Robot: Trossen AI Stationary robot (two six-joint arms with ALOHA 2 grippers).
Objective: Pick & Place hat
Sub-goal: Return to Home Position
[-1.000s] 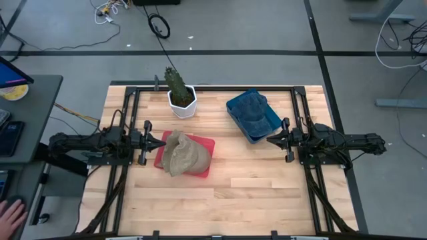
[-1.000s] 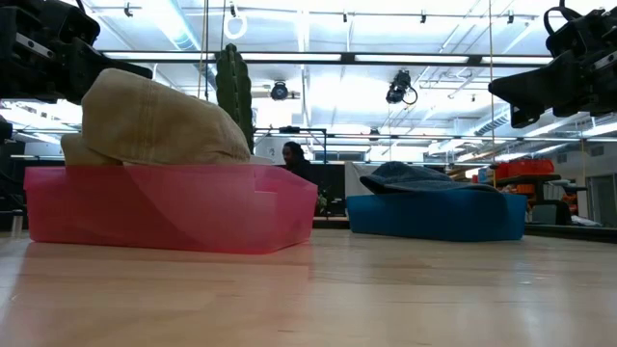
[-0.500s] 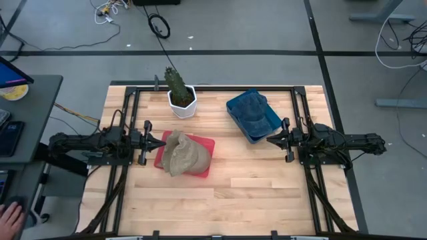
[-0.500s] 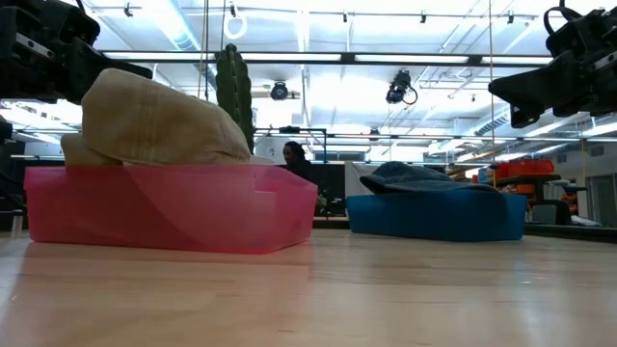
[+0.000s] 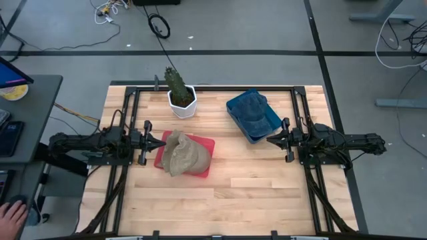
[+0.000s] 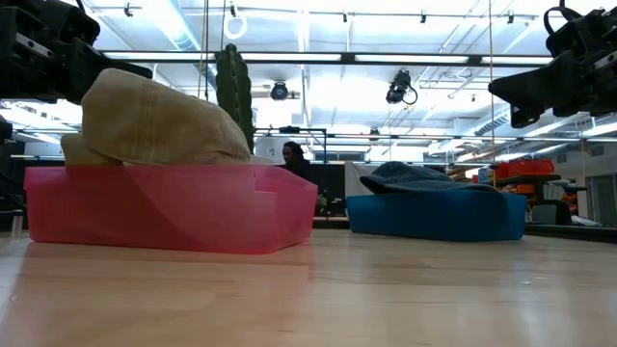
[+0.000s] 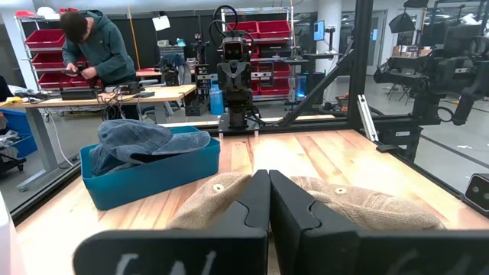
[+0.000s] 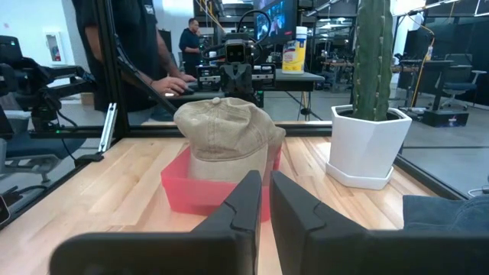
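Observation:
A tan hat (image 5: 183, 155) lies in a red tray (image 5: 205, 148) left of the table's middle; it also shows in the low view (image 6: 159, 125) and the right wrist view (image 8: 226, 130). A blue hat (image 5: 251, 110) lies in a blue tray (image 5: 268, 127) at the far right; it also shows in the left wrist view (image 7: 141, 141). My left gripper (image 5: 160, 143) is shut and empty, just left of the red tray. My right gripper (image 5: 271, 139) is shut and empty, right of the blue tray's near end.
A cactus in a white pot (image 5: 180, 95) stands at the far edge, behind the red tray. A black frame (image 5: 213, 87) runs along the table's sides. Bare wood lies along the near half (image 5: 220, 200). A person's hand (image 5: 12, 215) shows at a side desk.

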